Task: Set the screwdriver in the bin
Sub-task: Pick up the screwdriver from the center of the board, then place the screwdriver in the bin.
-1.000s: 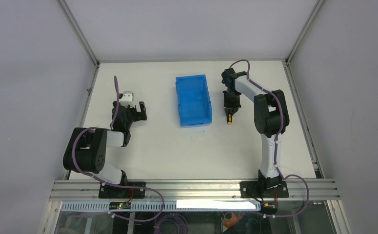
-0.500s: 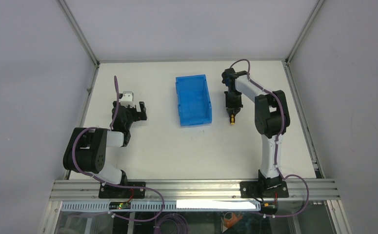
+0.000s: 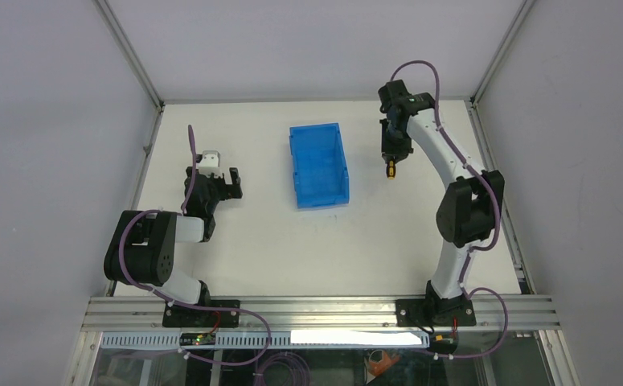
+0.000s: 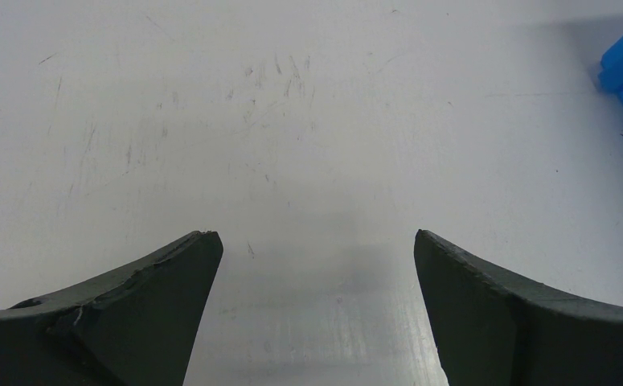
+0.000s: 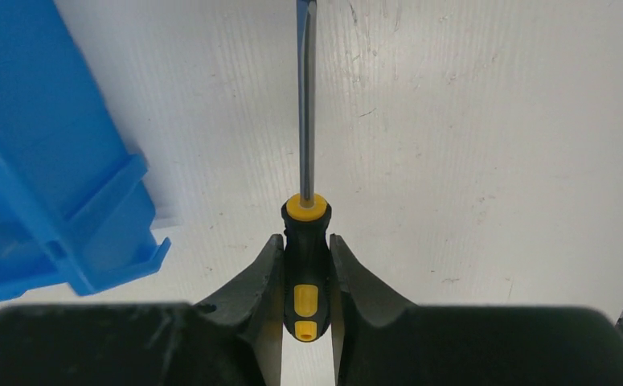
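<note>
One screwdriver: clamped by its black and yellow handle, thin shaft pointing away from the wrist camera and running out of the top of that view; tip not visible, so contact with the table cannot be told. In the top view it sits just right of the bin's far half, outside it.
Right gripper: fingers pressed tight against both sides of the handle, no gap showing; in the top view it hangs from a long, stretched-out right arm.
Bin: blue, rectangular, nothing seen in it, long axis running away from the arm bases, at the middle of the table's far half. In the right wrist view its wall and rim corner lie left of the shaft, apart from it.
Between screwdriver and bin: bare white table only.
Left gripper: spread wide, nothing between its fingers, scuffed tabletop beneath; a blue bin corner shows at its far right. In the top view it is well left of the bin.
Edges: metal frame posts and grey walls on three sides; aluminium rail along the near edge.
Open room: white surface on every side of the bin.
</note>
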